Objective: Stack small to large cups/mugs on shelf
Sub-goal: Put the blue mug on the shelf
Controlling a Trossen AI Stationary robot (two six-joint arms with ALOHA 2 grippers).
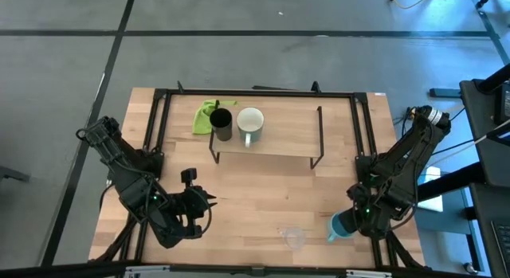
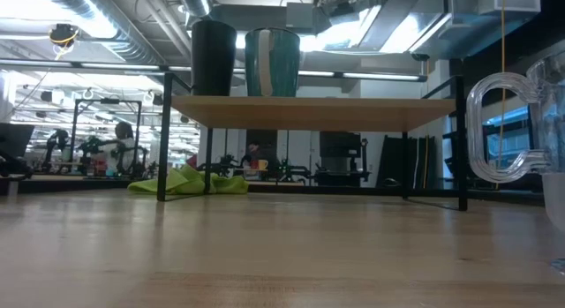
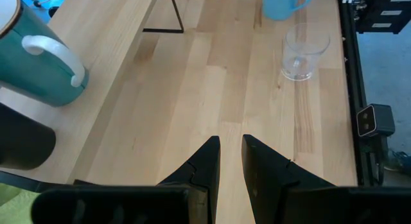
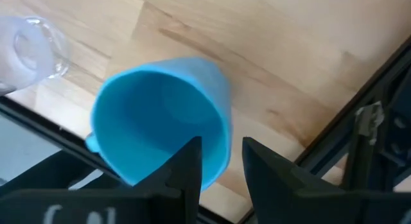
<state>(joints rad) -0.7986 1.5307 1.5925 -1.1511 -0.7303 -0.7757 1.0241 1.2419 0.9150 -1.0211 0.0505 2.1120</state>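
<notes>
The shelf (image 1: 275, 144) stands at the table's far middle. A black cup (image 1: 222, 123) and a mug (image 1: 250, 123), white inside with a white handle and teal outside (image 3: 38, 63), stand upright on its left end. A light blue mug (image 4: 160, 121) is at the table's near right corner, with my right gripper (image 4: 221, 142) part open above its rim. A clear cup (image 1: 293, 236) with a handle (image 2: 499, 127) stands on the table just left of it. My left gripper (image 3: 231, 139) hovers over the table's near left, fingers narrowly apart with nothing between them. My right gripper has its fingers just above the light blue mug's rim, with nothing between them. The fingers come from above, pointing steeply down. The mug's mouth faces up.
A green cloth (image 1: 209, 115) lies at the shelf's far left, behind the black cup. The table's black frame rails (image 1: 366, 150) run along both sides. Bare tabletop (image 1: 271, 198) lies between the shelf and the near edge.
</notes>
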